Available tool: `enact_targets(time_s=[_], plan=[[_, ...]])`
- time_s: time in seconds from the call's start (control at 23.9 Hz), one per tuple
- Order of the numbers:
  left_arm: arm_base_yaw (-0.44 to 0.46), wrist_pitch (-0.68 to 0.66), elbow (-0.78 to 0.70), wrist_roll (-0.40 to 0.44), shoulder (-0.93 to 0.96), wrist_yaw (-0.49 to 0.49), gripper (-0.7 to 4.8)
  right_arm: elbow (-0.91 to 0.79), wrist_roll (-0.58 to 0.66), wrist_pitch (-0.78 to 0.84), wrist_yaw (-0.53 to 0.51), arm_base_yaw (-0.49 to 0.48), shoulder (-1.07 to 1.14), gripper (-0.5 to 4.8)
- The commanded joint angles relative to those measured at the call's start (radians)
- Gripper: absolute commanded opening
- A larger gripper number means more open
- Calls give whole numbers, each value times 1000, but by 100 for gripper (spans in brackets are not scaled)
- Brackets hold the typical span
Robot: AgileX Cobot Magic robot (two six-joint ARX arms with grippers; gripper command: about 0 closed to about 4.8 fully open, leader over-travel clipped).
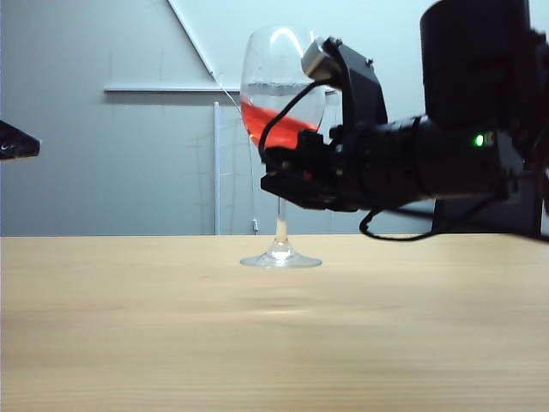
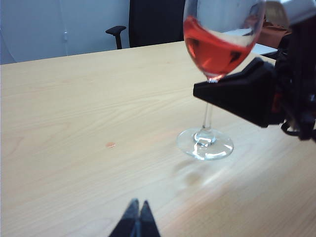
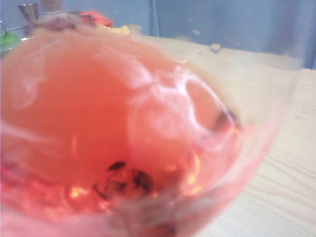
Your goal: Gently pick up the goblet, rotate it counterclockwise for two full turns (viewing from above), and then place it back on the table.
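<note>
The goblet (image 1: 281,86) is a tall clear glass with red liquid sloshed to a slant in its bowl. Its thin stem (image 2: 207,121) ends in a round foot (image 2: 205,144) at or just over the light wood table (image 1: 129,326); contact cannot be told. My right gripper (image 1: 279,176) reaches in level from the right and is shut on the stem just under the bowl. The right wrist view is filled by the blurred bowl (image 3: 123,113), which hides the fingers. My left gripper (image 2: 139,202) is shut and empty, well above the table, well short of the glass.
A small reddish spot (image 2: 110,144) lies on the tabletop left of the foot. A black chair (image 2: 153,22) stands beyond the table's far edge. A dark part of the left arm (image 1: 17,142) pokes in at the exterior view's left edge.
</note>
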Motion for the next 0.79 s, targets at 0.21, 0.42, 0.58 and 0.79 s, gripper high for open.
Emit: enact_targets(time_s=[0.21, 0.42, 0.58, 0.79], plan=[[-1, 10, 4, 7, 0, 2, -5, 24, -53, 153, 2, 2, 87, -6], [0, 10, 4, 7, 0, 2, -5, 35, -106, 153, 3, 2, 104, -6], [0, 7, 4, 7, 0, 2, -5, 45, -114, 152, 4, 2, 115, -6], [0, 6, 4, 6, -2, 2, -5, 67, -113, 152, 5, 2, 150, -6]])
